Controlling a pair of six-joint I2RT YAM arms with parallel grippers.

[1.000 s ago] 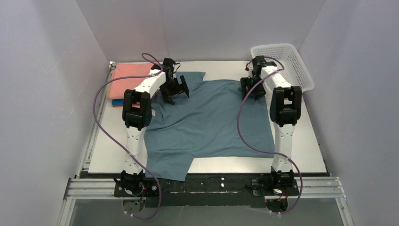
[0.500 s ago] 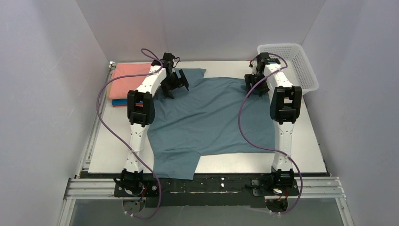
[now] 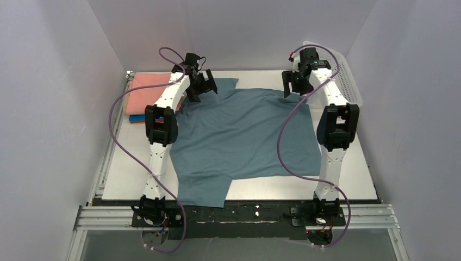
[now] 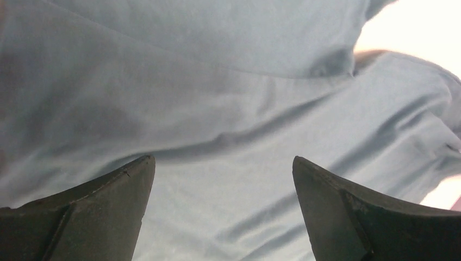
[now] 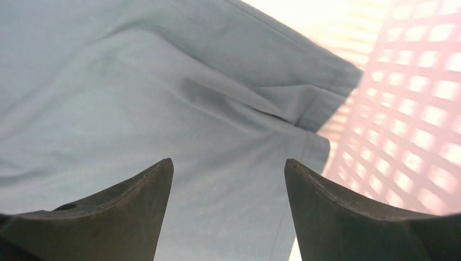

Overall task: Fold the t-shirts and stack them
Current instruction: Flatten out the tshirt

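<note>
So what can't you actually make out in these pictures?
1. Folded stack of cloth shirts, salmon-pink on top: top view, the left arm overlaps its right edge; lower layers are thin slivers, count unclear.
2. White plastic mesh basket: top view, the right arm covers much of it; right wrist view, glare washes it out. Contents unseen.
3. Large blue-grey short-sleeved t-shirt: top view, the left arm hides its left edge.

blue-grey t-shirt [image 3: 244, 136] spread flat, folded stack [image 3: 145, 98] far-left
</note>
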